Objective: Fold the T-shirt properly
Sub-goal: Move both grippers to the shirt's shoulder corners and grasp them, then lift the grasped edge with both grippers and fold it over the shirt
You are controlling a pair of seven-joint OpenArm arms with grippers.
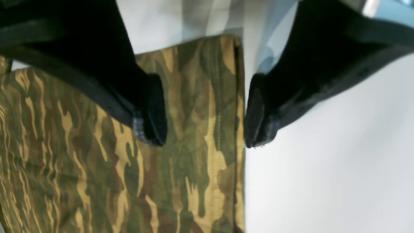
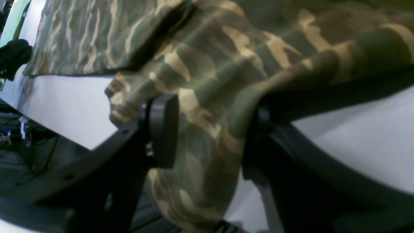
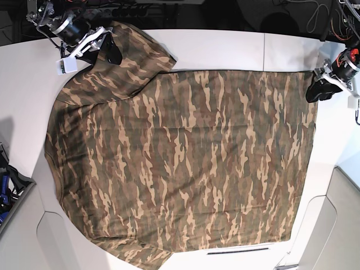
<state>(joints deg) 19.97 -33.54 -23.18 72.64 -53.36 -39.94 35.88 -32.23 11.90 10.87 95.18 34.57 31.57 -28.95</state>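
The camouflage T-shirt (image 3: pixel 185 163) lies spread flat over the white table (image 3: pixel 225 48). My left gripper (image 3: pixel 315 90) is at the shirt's top right corner in the base view. In the left wrist view the left gripper (image 1: pixel 205 132) is open, its fingers straddling the stitched hem edge (image 1: pixel 220 106) just above the cloth. My right gripper (image 3: pixel 111 52) is at the sleeve at the top left. In the right wrist view the right gripper (image 2: pixel 210 136) is open, with bunched sleeve cloth (image 2: pixel 220 64) between its fingers and draped over one finger (image 2: pixel 258 129).
The shirt covers most of the table and leaves some white showing at its front. Bare white table (image 1: pixel 323 178) lies beside the hem. Cables and dark gear (image 3: pixel 135 4) sit behind the table. A dark stand (image 3: pixel 8 185) is at the left.
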